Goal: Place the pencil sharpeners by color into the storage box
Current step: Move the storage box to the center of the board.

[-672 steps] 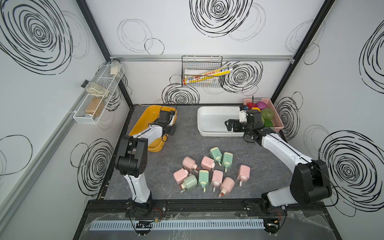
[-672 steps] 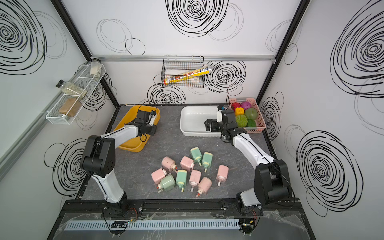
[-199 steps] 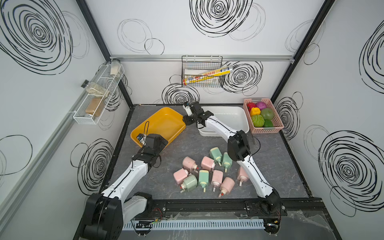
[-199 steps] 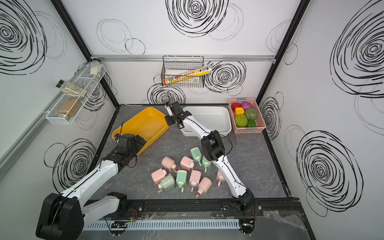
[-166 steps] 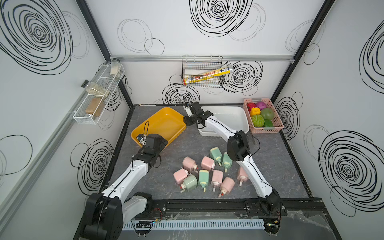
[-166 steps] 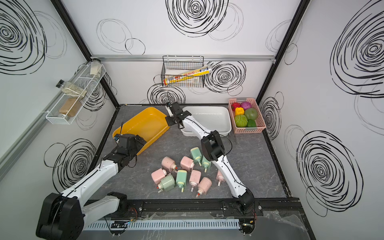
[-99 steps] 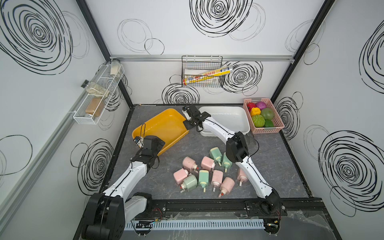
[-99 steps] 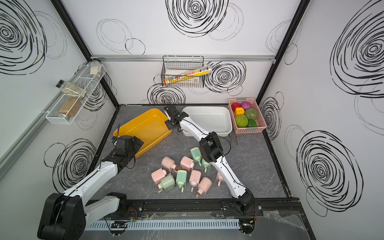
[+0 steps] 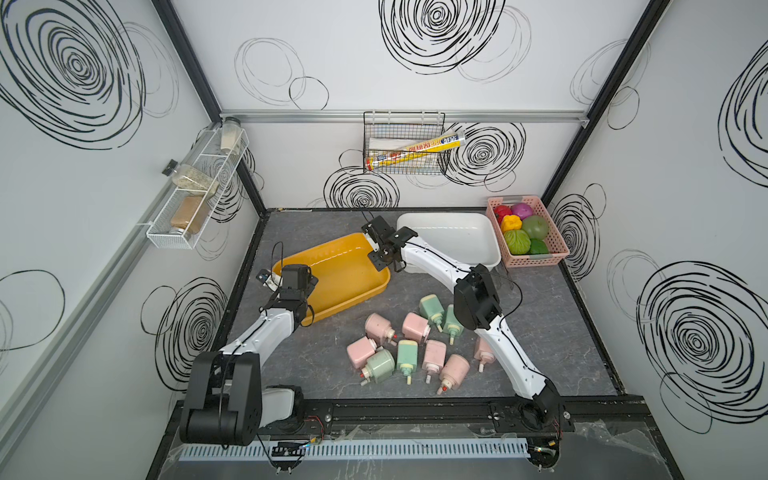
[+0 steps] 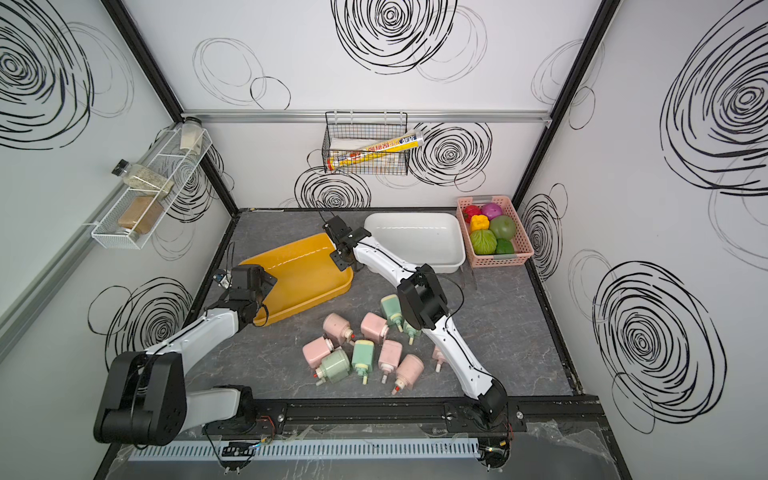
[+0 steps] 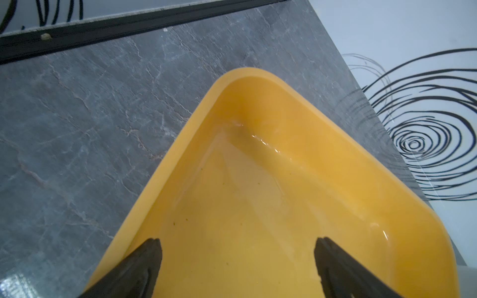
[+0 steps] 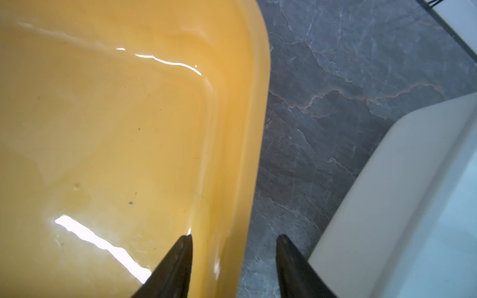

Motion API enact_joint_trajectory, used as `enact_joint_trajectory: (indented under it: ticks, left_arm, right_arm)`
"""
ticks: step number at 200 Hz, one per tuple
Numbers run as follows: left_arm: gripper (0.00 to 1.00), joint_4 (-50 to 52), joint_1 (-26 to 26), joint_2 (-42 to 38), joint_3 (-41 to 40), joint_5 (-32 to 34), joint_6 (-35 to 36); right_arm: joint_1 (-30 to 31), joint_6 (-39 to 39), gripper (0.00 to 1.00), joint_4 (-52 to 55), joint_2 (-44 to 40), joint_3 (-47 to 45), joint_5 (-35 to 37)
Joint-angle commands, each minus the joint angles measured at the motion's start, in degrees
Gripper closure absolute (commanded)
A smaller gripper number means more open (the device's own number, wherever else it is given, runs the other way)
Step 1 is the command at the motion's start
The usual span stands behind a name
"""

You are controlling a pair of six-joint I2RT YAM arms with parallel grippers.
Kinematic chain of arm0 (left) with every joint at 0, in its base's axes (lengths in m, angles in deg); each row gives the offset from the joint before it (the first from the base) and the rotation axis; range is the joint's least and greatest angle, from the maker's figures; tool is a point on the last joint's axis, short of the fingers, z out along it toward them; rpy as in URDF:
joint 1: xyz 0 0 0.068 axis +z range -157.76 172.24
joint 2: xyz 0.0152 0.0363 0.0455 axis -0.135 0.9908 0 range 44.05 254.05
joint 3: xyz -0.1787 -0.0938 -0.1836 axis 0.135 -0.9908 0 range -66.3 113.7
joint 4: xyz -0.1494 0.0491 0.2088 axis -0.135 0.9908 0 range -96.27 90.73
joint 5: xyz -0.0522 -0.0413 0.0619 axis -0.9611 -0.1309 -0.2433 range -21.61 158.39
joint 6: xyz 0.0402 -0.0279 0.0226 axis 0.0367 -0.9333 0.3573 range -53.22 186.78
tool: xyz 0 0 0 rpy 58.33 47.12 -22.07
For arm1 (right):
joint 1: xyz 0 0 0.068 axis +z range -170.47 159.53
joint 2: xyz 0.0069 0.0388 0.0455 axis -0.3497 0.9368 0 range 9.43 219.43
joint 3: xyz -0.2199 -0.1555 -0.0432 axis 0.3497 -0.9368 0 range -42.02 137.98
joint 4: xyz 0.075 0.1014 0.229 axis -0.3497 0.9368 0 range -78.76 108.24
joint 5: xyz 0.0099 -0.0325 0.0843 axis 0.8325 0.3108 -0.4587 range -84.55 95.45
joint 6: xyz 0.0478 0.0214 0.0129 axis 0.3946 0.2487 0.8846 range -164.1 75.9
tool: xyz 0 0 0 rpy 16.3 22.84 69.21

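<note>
Several pink pencil sharpeners (image 9: 415,326) and several mint green ones (image 9: 407,355) lie in a loose cluster on the grey table, front centre, in both top views (image 10: 390,353). The yellow storage box (image 9: 345,286) (image 10: 303,286) sits slanted at centre left with nothing in it. My left gripper (image 9: 297,286) (image 11: 237,245) hangs open over its near-left end. My right gripper (image 9: 380,251) (image 12: 233,240) is at the box's far right rim (image 12: 247,154), one finger inside, the other outside over the table, jaws apart and not pressing the wall.
A white storage box (image 9: 453,245) (image 12: 413,193) with nothing in it stands just right of the yellow one. A pink basket (image 9: 525,237) of toy fruits and vegetables is at the back right. My right arm's forearm (image 9: 478,299) crosses above the sharpeners' right side.
The yellow box has slid toward the front and turned, its right end moving with my right gripper. The right jaws have narrowed. The left gripper has barely shifted.
</note>
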Motion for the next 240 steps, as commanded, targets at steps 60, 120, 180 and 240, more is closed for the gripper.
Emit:
enact_joint_trajectory:
  ticks: [60, 120, 180, 240]
  left_arm:
    - [0.01, -8.1, 2.2, 9.1, 6.7, -1.2, 9.2]
    - [0.01, -10.3, 2.2, 20.6, 17.6, -6.1, 13.5]
    - [0.01, -7.7, 0.3, 25.8, 27.6, -11.2, 19.1]
    - [0.01, -0.3, -1.1, 16.9, 30.5, -9.0, 23.2]
  right_arm:
    - [-0.1, 2.8, 0.75, -1.4, -4.0, -1.6, 2.6]
    - [-1.6, 11.1, 1.00, -4.4, -4.8, -1.4, 4.9]
    - [-2.8, 19.2, 1.00, -6.6, -4.8, -1.3, 9.8]
    - [-3.0, 23.2, 1.00, -6.0, -1.5, 5.7, 12.9]
